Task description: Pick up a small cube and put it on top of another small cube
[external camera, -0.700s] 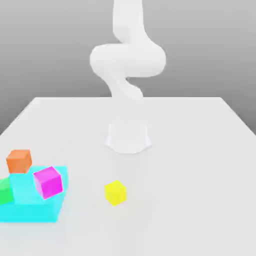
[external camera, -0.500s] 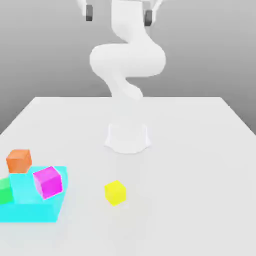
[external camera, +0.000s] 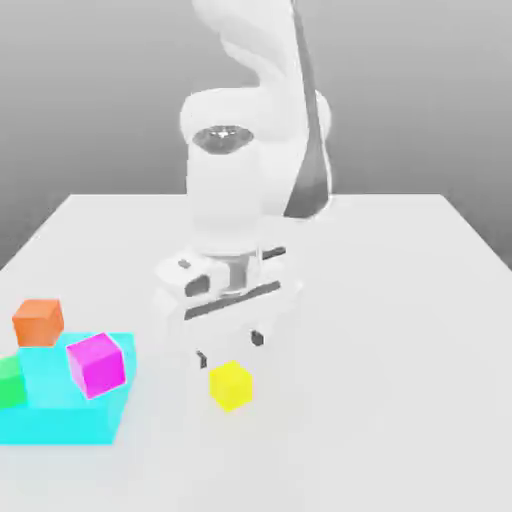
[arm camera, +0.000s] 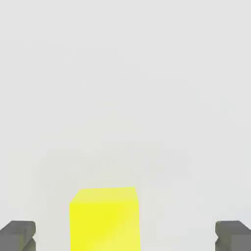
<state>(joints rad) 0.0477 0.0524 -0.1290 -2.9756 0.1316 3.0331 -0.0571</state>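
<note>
1. The white robot arm (external camera: 245, 190) is reaching down over the middle of the exterior view, its two-finger gripper (external camera: 229, 348) hanging low above the pale grey table (external camera: 400, 330).
2. The dark fingertips (arm camera: 18, 234) are standing wide apart, one at each lower corner of the hand view, gripping nothing.
3. The small bright yellow cube (external camera: 231, 385) is sitting on the table in the lower centre of the exterior view, just below the gripper and not touching it; in the hand view it (arm camera: 104, 218) is lying between the two fingertips, apart from both.
4. A flat cyan block (external camera: 60, 400) is lying at the lower left of the exterior view, with a magenta cube (external camera: 97, 364) tilting on its right edge.
5. An orange cube (external camera: 38, 322) is sitting just above the cyan block, and a green block (external camera: 9, 382) is showing at the left edge.
</note>
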